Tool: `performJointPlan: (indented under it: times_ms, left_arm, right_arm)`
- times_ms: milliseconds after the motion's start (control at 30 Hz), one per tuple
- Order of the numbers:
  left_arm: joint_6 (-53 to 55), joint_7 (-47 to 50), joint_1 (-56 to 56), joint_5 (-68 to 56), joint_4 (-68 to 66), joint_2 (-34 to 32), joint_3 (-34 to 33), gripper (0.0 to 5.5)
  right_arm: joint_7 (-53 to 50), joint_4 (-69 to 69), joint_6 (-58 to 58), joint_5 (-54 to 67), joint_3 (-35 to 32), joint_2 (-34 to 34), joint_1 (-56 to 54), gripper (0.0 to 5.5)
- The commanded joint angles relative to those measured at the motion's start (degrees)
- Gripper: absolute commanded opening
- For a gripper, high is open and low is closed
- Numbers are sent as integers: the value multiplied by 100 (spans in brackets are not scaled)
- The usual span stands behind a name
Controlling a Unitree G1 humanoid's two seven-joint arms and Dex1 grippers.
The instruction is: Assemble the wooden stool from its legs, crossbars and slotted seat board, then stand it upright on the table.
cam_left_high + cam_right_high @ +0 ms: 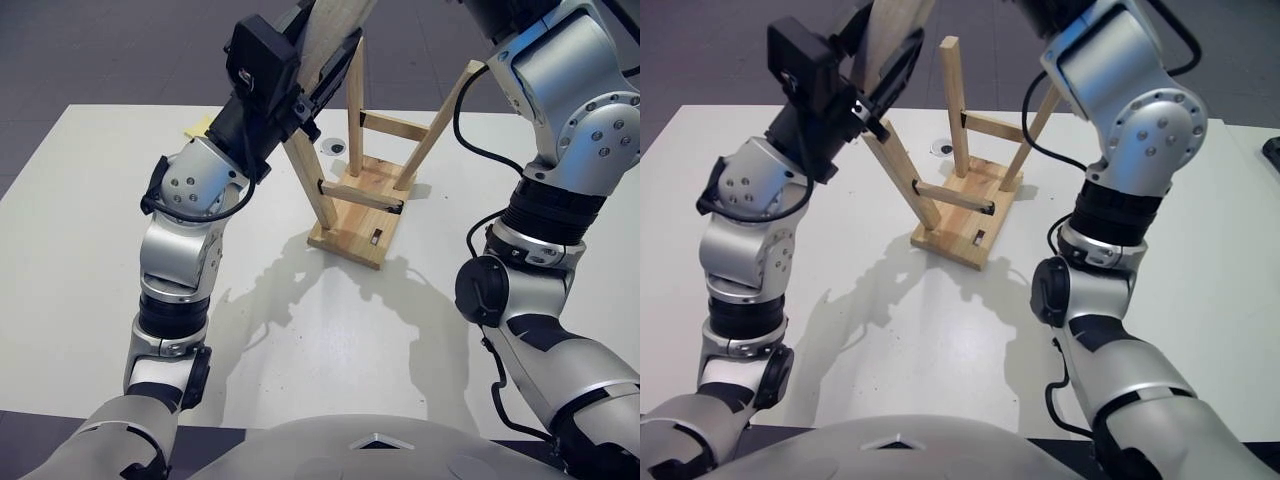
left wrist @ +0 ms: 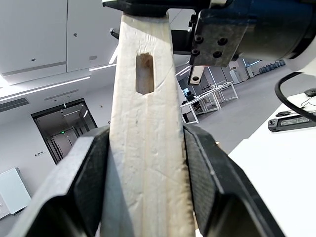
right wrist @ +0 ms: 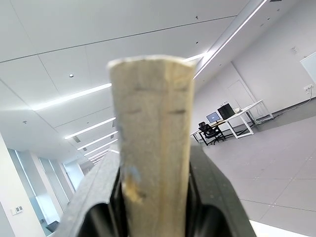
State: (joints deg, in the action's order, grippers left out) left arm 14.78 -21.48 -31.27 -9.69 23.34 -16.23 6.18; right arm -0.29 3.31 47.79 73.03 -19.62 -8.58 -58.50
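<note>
My left gripper (image 2: 147,187) is opening its fingers to let go of a loose slotted leg (image 2: 148,113), and my right gripper (image 3: 154,197) pinches the far end of that same leg. Below both sets of fingers, the part-built stool (image 1: 347,228) rests upside down on the table (image 1: 100,250).

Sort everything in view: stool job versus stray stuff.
Job:
seat board, upside down
legs, three standing in it
crossbars, two fitted
loose leg, held aloft

Stray:
yellow note
round disc in the tabletop
black device
</note>
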Motion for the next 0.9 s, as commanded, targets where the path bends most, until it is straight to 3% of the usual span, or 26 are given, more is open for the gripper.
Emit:
performJointPlan:
  times_ms: [33,167,367,500,633,700,800,900]
  left_arm:
    - [109,93,50,158,-55,33,35,256]
    - [375,-59,65,19,78,43,116,313]
    - [708,-268,244,-112,209,-172,5,416]
    - [954,293,160,-885,220,106,-1249,480]
    - [938,1442,-307,-1707,-258,365,-2824,537]
    - [806,1889,-414,-1973,-500,388,-3384,540]
    - [599,2496,-334,-1818,-1107,389,-3821,540]
    - [425,2809,-133,-1300,-1556,440,-3586,540]
  right_arm:
    - [-69,310,15,-21,125,-29,336,102]
    - [-111,661,-427,-741,251,-127,720,101]
    - [-244,930,-1247,-1466,-281,-611,798,101]
    - [-376,1446,-1572,-1568,-901,-1091,1081,101]
    - [-284,2381,-1038,-1808,-695,-1651,2293,101]
    - [-336,2755,-832,-1868,-595,-1747,2904,101]
    - [-627,2902,-749,-2292,-359,-1659,3496,101]
    - [-1009,2798,-795,-2578,-66,-1154,3854,101]
